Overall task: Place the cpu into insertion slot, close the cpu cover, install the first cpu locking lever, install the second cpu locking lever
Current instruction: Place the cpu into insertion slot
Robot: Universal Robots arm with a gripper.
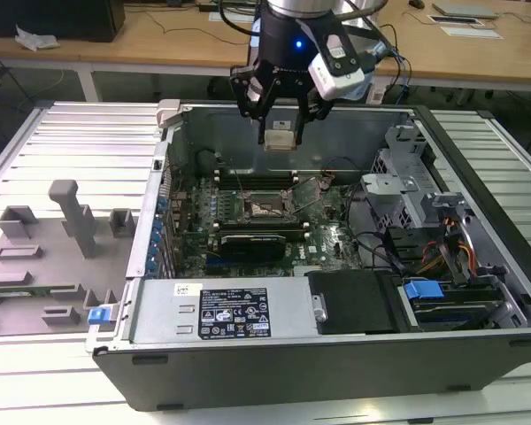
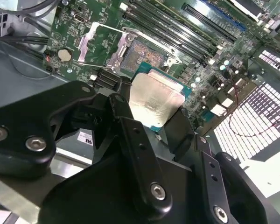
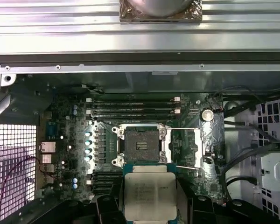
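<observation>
My gripper (image 1: 279, 131) hangs above the open computer case, shut on the cpu (image 1: 279, 140), a flat silvery-tan square chip. In both wrist views the cpu (image 3: 150, 196) (image 2: 156, 99) sits between the black fingers (image 3: 106, 206), held level and well above the board. The insertion slot (image 3: 142, 144) (image 2: 147, 51) (image 1: 265, 209) lies bare below, a dark square with a brownish contact field and a silver rim. The cpu cover (image 3: 187, 148) (image 2: 96, 43) is swung open and lies beside the slot. A thin lever rod (image 3: 184, 166) sticks out near the cover.
Long black memory slots (image 3: 133, 108) run along one side of the socket. The case walls (image 1: 248, 119) surround the green board. A drive cage (image 1: 407, 190), cables (image 1: 456, 252) and a black box (image 1: 354, 301) fill the exterior view's right. A grey fixture tray (image 1: 53, 248) lies outside, on that view's left.
</observation>
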